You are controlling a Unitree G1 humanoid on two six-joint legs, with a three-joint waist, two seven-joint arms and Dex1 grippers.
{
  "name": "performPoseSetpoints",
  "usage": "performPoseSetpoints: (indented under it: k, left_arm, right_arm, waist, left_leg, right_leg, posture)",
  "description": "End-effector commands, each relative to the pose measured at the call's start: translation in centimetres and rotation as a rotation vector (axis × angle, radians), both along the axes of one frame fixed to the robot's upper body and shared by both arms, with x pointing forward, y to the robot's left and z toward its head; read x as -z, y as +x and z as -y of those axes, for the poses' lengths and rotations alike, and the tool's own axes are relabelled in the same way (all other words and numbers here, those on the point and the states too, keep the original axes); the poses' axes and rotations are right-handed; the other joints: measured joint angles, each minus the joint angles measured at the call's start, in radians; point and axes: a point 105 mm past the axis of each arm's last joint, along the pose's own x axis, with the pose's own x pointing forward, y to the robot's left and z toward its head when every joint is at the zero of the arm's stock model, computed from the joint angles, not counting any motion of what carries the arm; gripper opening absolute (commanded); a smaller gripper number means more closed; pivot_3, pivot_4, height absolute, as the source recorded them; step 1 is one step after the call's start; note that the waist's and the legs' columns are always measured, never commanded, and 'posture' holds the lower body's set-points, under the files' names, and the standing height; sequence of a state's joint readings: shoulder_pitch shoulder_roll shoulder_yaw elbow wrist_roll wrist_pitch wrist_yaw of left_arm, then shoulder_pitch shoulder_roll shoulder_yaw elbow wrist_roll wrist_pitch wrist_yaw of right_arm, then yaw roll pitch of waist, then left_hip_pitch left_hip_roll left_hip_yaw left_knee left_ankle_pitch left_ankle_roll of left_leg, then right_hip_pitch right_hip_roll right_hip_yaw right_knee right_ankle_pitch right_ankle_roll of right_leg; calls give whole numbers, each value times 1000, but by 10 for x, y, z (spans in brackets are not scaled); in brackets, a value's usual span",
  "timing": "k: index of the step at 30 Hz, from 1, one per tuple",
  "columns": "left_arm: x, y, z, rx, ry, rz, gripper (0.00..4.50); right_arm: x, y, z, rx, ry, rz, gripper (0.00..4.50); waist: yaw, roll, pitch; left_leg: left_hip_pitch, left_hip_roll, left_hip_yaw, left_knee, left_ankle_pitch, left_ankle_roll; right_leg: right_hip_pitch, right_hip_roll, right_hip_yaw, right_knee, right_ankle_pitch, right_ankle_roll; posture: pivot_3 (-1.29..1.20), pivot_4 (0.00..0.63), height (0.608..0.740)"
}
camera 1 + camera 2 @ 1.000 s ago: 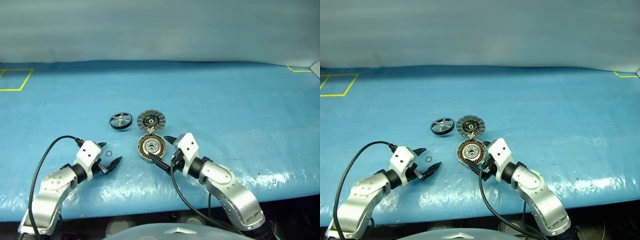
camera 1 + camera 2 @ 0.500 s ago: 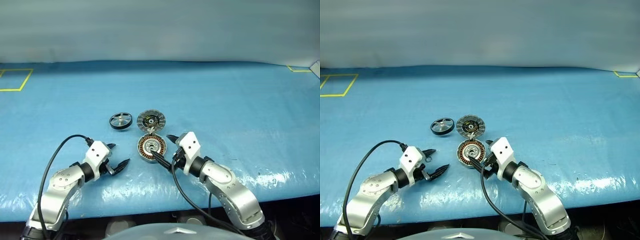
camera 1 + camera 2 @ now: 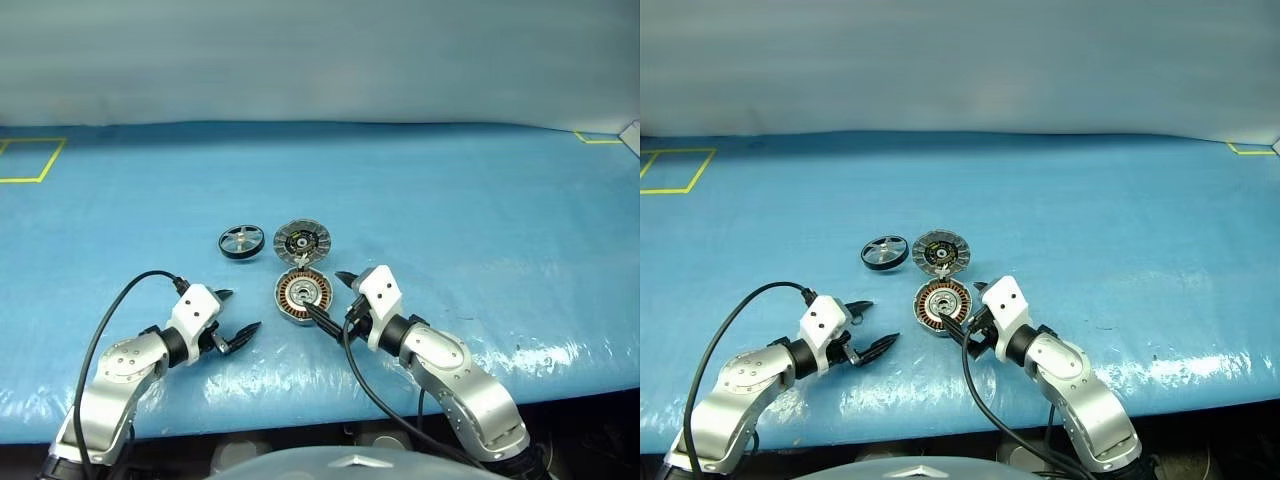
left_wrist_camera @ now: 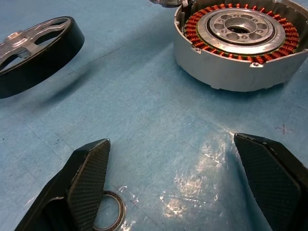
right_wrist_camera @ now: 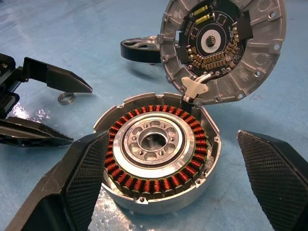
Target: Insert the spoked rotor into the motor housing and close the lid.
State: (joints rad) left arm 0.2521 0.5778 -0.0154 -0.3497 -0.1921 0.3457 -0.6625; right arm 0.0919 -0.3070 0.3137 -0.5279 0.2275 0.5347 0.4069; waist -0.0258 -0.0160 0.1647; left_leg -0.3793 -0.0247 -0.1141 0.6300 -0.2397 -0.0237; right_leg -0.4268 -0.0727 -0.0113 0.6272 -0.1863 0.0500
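On the blue table cover (image 3: 450,200), just ahead of both arms, the parts are laid out: the shallow round silver-grey motor housing (image 3: 303,296) w/ its copper-brown winding ring sits face-up, and its ribbed-rim grey lid (image 3: 302,241), dark inner face showing, is swung open at the housing's far edge. The spoked rotor (image 3: 241,242), a flat black-rimmed wheel w/ silver spokes, lies flat just beside the lid, on the robot's left, apart from the housing.

Left gripper (image 3: 237,315) is spread wide, nothing held; it hovers near the table, nearer the robot than the rotor, pointed fwd and to the right. A small metal ring (image 4: 109,210) is seen at one left fingertip. Right gripper (image 3: 328,297) is also wide open and empty, its fingers straddling the housing.

Rotor lies ahead of the left gripper, so that arm is judged nearer for the pick; being a round wheel, no long axis matters, approx. any rim grip would do.
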Motion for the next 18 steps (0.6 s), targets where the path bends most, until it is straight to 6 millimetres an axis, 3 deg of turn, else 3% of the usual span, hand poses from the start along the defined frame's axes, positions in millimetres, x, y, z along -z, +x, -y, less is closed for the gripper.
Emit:
performPoseSetpoints:
  k: [1,6,11,18]
  left_arm:
    - [-9,-3,-4,-22,18,41,4500]
    - [-5,-8,-13,-73,33,34,4500]
    - [-8,2,-25,-174,42,114,4500]
    - [-2,7,-23,-158,40,107,4500]
  right_arm:
    - [-7,1,0,9,10,26,4472]
    - [-6,1,-1,1,11,17,4472]
    - [-4,1,-3,-8,8,13,4472]
    - [-4,1,-2,-1,5,11,4472]
  waist:
    - [1,0,0]
    - [2,0,0]
    - [3,0,0]
    - [4,0,0]
  left_leg:
    - [0,0,0,0,0,0]
    - [0,0,0,0,0,0]
    - [1,0,0,1,0,0]
    - [1,0,0,1,0,0]
  right_leg:
    - [0,0,0,0,0,0]
    - [0,0,0,0,0,0]
    - [1,0,0,0,0,0]
    - [1,0,0,1,0,0]
  posture:
    - [0,150,740]
    - [0,150,740]
    - [0,150,740]
    - [0,150,740]
